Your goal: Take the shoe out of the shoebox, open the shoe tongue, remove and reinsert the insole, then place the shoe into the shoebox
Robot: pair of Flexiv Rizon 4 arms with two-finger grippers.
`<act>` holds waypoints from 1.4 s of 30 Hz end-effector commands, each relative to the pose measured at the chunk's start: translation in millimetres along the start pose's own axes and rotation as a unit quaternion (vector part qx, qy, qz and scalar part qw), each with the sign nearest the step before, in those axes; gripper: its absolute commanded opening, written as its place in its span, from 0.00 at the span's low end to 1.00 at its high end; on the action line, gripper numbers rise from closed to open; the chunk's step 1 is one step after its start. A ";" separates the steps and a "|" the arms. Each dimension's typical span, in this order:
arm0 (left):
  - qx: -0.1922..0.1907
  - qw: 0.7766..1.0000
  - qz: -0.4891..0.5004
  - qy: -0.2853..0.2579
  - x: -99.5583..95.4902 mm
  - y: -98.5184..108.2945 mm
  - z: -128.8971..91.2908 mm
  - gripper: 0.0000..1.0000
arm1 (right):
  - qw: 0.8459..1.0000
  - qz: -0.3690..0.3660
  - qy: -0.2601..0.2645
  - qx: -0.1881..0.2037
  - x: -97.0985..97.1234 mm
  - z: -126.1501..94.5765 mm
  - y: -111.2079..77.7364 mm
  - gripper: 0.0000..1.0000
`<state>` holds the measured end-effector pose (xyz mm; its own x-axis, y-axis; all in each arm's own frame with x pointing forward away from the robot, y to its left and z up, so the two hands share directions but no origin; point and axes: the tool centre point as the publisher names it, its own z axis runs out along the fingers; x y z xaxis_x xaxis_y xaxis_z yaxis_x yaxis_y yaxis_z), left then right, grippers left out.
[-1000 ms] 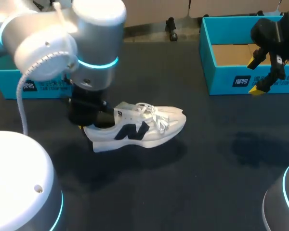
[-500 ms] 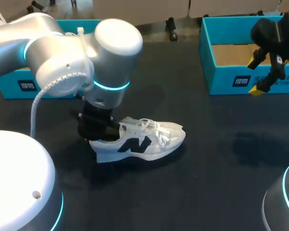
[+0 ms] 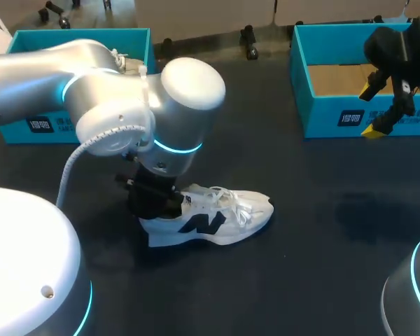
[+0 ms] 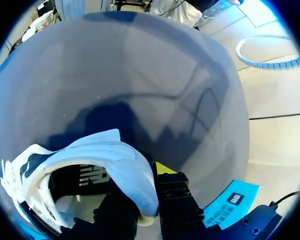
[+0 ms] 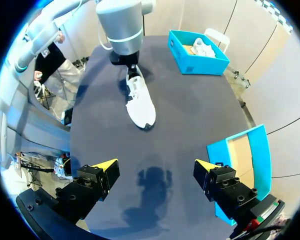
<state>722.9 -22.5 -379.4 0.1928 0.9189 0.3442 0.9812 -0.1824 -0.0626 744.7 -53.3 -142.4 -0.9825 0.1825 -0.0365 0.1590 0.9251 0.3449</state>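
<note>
A white shoe (image 3: 220,217) with a dark side logo lies sole down on the dark table, left of the middle, toe pointing right. My left gripper (image 3: 159,207) stands over its heel. In the left wrist view the gripper (image 4: 141,207) is shut on the heel collar of the shoe (image 4: 115,162), one finger inside and one outside. The right gripper (image 3: 379,105) hangs open at the far right, over the front wall of an open teal shoebox (image 3: 336,120). From there the right gripper (image 5: 154,167) holds nothing, and the shoe (image 5: 138,100) lies well ahead of it.
A second teal box (image 3: 35,122) stands at the back left behind my left arm; the right wrist view shows this box (image 5: 197,62) with another white shoe in it. The right shoebox (image 5: 240,160) has a bare cardboard floor.
My left arm has carried the shoe by its heel a little toward the near edge and to the right, lowering it. The right arm has kept still.
</note>
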 end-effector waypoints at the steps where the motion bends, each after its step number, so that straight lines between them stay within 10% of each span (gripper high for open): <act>1: 0.009 1.000 0.007 0.000 -7.1 6.8 7.0 0.00 | 1.000 0.000 0.001 0.001 -1.2 0.8 1.0 1.00; 3: 0.014 1.000 0.012 -0.001 -6.6 7.3 7.5 0.13 | 1.000 0.000 0.001 0.001 -1.2 0.8 1.0 1.00; 6: 0.023 1.000 0.012 -0.017 -0.3 6.4 0.8 1.00 | 1.000 0.000 0.001 0.001 -1.2 0.8 1.0 1.00; 27: 0.129 0.974 -0.091 -0.166 31.6 -7.7 -73.5 1.00 | 1.000 0.000 0.001 0.001 -1.2 0.8 1.0 1.00; 42: 0.211 0.904 -0.244 -0.280 86.5 8.9 -65.5 1.00 | 1.000 0.000 0.001 0.001 -1.2 0.8 1.0 1.00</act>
<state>742.2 17.0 -286.5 -0.3345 0.9418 0.0330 0.8695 0.3219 -0.3746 744.6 -53.3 -142.4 -0.9825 0.1824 -0.0365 0.1589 0.9251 0.3449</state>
